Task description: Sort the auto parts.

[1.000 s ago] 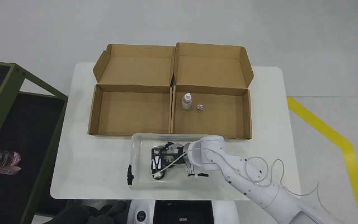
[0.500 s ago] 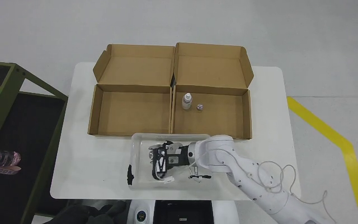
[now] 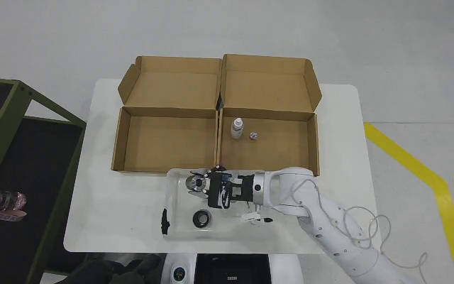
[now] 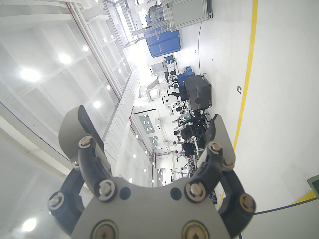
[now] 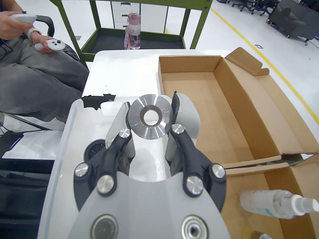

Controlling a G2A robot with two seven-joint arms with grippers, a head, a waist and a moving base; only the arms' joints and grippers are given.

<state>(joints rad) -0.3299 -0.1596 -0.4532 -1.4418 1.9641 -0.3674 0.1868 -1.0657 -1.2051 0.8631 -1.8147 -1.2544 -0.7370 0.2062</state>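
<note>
Currently our right jaws are clamped on a silver ring point(image 5: 150, 119) over the 11 o'clock corner of the clear tray point(image 3: 169, 206), with a black ring point(image 3: 202, 218) toward the tray's 7 o'clock. Our left jaws stand wide apart. One cardboard box point(image 3: 167, 145) sits at the tray's 11 o'clock and a second box point(image 3: 284, 149), holding a spray bottle point(image 3: 237, 128), at 1 o'clock.

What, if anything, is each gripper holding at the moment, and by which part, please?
The right gripper holds a silver metal ring by its outer rim, one finger on either side. The left gripper is open and holds nothing.
</note>
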